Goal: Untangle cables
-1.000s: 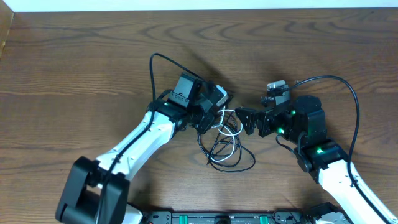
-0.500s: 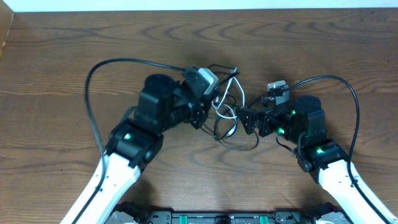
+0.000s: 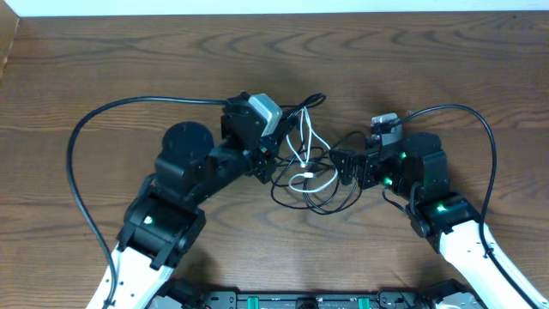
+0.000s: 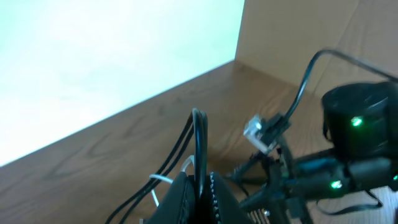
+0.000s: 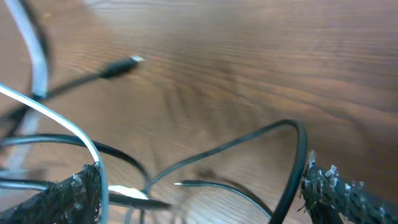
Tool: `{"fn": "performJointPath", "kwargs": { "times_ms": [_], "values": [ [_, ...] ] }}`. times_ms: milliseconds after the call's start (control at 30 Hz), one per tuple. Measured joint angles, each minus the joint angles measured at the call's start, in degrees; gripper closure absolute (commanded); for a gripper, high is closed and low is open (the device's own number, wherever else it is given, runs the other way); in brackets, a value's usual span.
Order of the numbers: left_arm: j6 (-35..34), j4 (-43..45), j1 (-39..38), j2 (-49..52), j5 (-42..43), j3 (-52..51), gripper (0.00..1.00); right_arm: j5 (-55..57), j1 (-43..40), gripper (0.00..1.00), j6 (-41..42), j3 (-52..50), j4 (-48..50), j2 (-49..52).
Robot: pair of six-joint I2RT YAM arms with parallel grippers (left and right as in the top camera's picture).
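The left arm (image 3: 163,219) and right arm (image 3: 467,245) match: white shells on the long links, bulky rounded black housings at the joints (small green lights (image 3: 442,207) glow on both). 1 thick black cable (image 3: 129,99) runs off the left arm, and a 2nd (image 3: 493,163) off the right. A pale grey camera block (image 3: 264,110) sits on the left wrist. The right gripper (image 5: 199,199) has 2 fingers (image 5: 68,193) with a rough, knobbly black facing.
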Motion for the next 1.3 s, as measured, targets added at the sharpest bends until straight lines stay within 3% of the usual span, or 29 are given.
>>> {"fn": "performJointPath", "kwargs": {
  "times_ms": [733, 1000, 1167, 1300],
  "values": [
    [-1.0, 1.5, 4.6, -3.0, -5.5, 0.0, 0.92, 8.1, 0.0, 0.04, 0.0, 0.0, -5.6, 3.5],
    [-1.1, 1.4, 5.7, -3.1, -12.3, 0.0, 0.92, 12.0, 0.0, 0.09, 0.0, 0.0, -8.1, 3.5],
    [-1.2, 0.0, 5.7, -3.1, -13.5, 0.0, 0.92, 12.2, 0.0, 0.01, 0.1, 0.0, -7.8, 3.5],
    [-1.4, -0.7, 5.7, -3.1, -13.8, 0.0, 0.93, 10.6, 0.0, 0.01, -0.2, 0.0, -6.0, 3.5]
  ]
}}
